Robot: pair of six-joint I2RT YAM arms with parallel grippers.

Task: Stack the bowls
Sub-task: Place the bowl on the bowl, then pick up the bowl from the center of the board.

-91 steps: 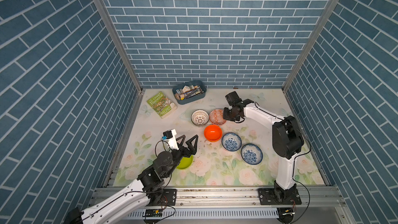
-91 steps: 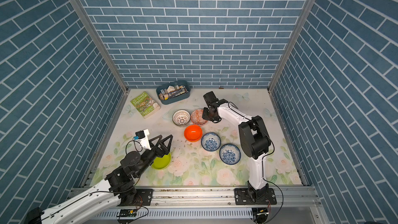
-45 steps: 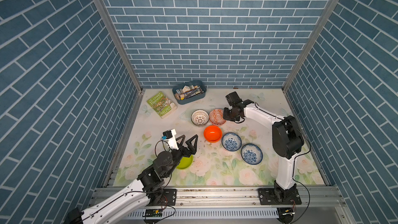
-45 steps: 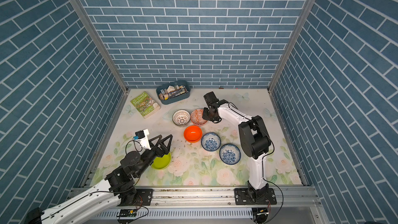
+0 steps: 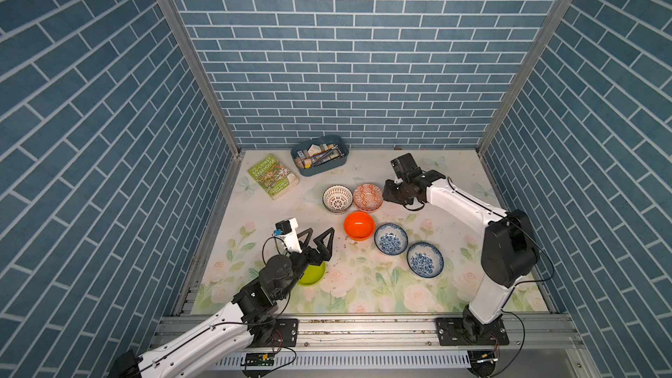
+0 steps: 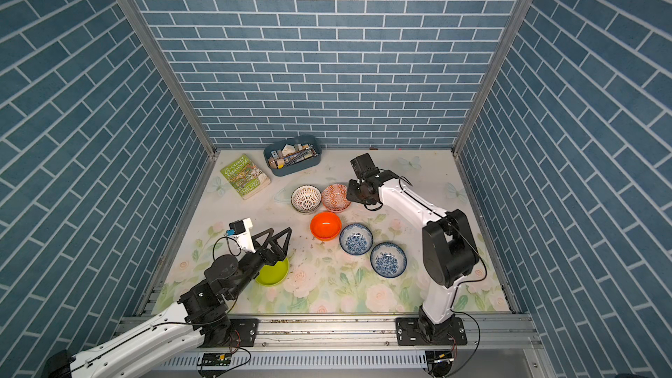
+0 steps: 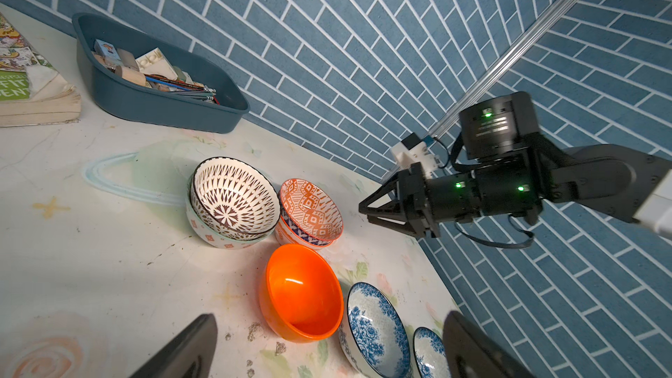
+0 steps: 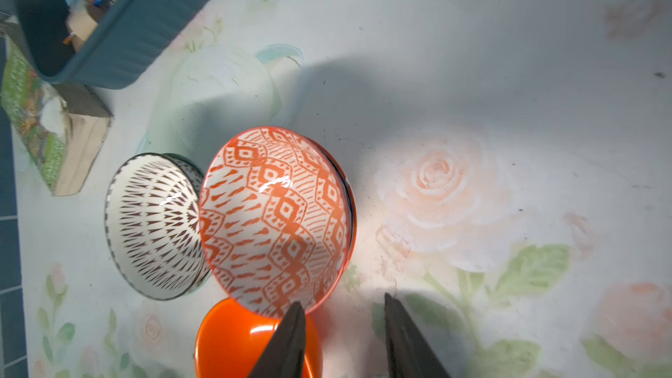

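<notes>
Evidently glazed ceramic, the round orange-and-white patterned bowl (image 8: 272,220) should handle stiff, slick, fairly heavy and easy to chip, so a pinch across its thin rim, one finger inside, looks best. It sits nested in a second patterned bowl (image 7: 291,238), just behind the plain glossy orange bowl (image 5: 359,225). The right gripper (image 8: 342,303) stands released and empty, just beside that patterned rim. Nearer than the orange bowl, the left gripper (image 5: 320,231) gapes wide above a lime green bowl (image 5: 313,275).
</notes>
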